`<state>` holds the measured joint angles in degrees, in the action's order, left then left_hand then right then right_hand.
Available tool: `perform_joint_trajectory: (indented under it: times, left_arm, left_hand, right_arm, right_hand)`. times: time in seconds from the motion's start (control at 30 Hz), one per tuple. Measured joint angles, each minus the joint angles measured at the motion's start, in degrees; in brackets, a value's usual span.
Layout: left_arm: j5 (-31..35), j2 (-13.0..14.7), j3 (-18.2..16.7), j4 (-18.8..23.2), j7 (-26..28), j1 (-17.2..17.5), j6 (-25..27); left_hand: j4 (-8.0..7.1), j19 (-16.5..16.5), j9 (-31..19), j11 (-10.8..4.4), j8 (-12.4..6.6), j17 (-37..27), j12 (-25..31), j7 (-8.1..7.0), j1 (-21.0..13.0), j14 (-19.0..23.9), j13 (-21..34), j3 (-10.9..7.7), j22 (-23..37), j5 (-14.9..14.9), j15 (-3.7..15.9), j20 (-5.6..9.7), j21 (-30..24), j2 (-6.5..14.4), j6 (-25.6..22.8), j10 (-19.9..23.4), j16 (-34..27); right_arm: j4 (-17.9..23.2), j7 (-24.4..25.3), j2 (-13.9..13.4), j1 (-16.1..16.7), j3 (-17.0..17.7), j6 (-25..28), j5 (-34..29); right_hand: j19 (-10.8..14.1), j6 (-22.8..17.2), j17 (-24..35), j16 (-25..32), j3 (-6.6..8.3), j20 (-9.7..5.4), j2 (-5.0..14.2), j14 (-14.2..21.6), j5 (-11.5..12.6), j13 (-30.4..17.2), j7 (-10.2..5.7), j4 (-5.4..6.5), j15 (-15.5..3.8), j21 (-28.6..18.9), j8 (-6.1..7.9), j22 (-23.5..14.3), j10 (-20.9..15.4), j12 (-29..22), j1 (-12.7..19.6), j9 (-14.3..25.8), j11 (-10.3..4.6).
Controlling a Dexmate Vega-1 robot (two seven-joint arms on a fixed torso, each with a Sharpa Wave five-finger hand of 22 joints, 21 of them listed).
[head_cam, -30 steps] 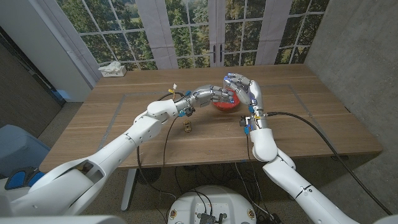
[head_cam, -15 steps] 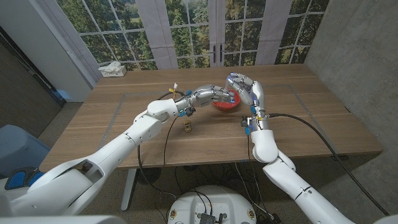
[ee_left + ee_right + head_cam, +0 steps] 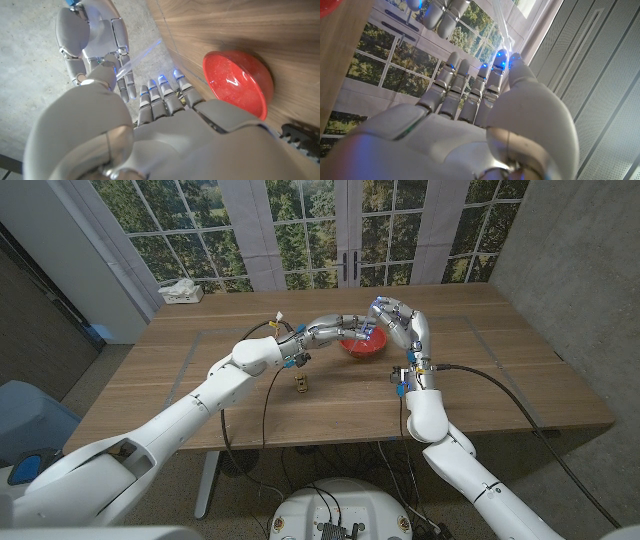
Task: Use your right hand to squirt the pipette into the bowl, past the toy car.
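- My two hands meet above the red bowl, which sits on the wooden surface at about 1 o'clock from the toy car.
- In the right wrist view, the right hand has its fingers drawn close with the thumb, pinching the thin, clear pipette.
- The left hand reaches over the bowl's 9 o'clock rim; whether its fingers also grip the pipette, I cannot tell.
- I judge the pipette light, soft-walled and slick: take it at the bulb, squeeze gently, and keep the tip aimed down into the bowl.
- The bowl looks like rigid plastic, light enough to skid if bumped.
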<state>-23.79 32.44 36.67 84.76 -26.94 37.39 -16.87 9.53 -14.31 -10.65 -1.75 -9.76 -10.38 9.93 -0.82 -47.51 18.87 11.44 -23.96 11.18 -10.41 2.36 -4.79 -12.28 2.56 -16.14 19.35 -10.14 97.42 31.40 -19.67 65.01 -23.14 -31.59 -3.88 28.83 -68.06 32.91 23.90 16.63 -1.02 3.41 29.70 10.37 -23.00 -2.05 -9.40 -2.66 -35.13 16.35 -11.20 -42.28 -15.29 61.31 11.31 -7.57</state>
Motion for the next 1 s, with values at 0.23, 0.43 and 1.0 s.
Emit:
perform_joint_trajectory:
  times: [0.23,0.43,1.0]
  left_arm:
    - [4.6,1.9,-0.9,2.7,4.5,1.4,-1.0]
    - [6.0,3.2,-1.8,4.4,6.7,2.6,-1.3]
    - [9.1,7.0,-6.8,8.8,16.9,8.3,-2.5]
  left_hand:
    - [-0.43,1.3,0.0,0.44,0.00,0.0,0.0,-0.33,0.8,-1.8,0.0,0.90,0.0,0.0,0.00,-0.11,0.2,-0.8,1.5,-2.4,0.0]
    - [-1.12,2.1,0.0,0.41,0.00,-0.2,0.3,-0.50,3.2,-3.3,0.0,2.05,0.0,0.0,-0.01,0.08,0.4,-1.4,3.2,-3.9,0.0]
    - [-2.06,2.5,0.3,1.05,-0.43,-0.2,0.7,-0.81,6.1,-3.7,0.0,3.33,0.0,0.0,-0.32,-0.32,0.4,-1.9,3.5,-4.6,-0.1]
  right_arm:
    - [-0.4,1.4,1.0,0.1,0.5,-0.5,-0.9]
    - [-0.9,3.8,1.7,0.1,0.7,-1.4,-2.5]
    - [-6.1,14.9,8.5,-1.7,1.6,-2.6,-9.3]
  right_hand:
    - [0.0,0.0,0.0,0.0,0.00,0.00,0.00,0.0,0.0,0.0,0.00,0.00,0.00,-0.1,-0.01,0.0,0.0,0.0,0.0,0.0,-0.02]
    - [0.0,0.0,0.0,0.0,-0.01,0.00,0.00,0.0,0.0,0.0,0.00,0.00,0.00,-0.1,-0.06,0.0,-0.5,0.0,0.0,0.0,-0.10]
    - [0.6,0.0,0.2,0.0,0.48,-0.63,-0.01,0.7,0.0,-0.3,0.00,0.00,-0.10,-1.0,-0.06,0.0,-1.0,0.0,0.0,0.1,-0.41]
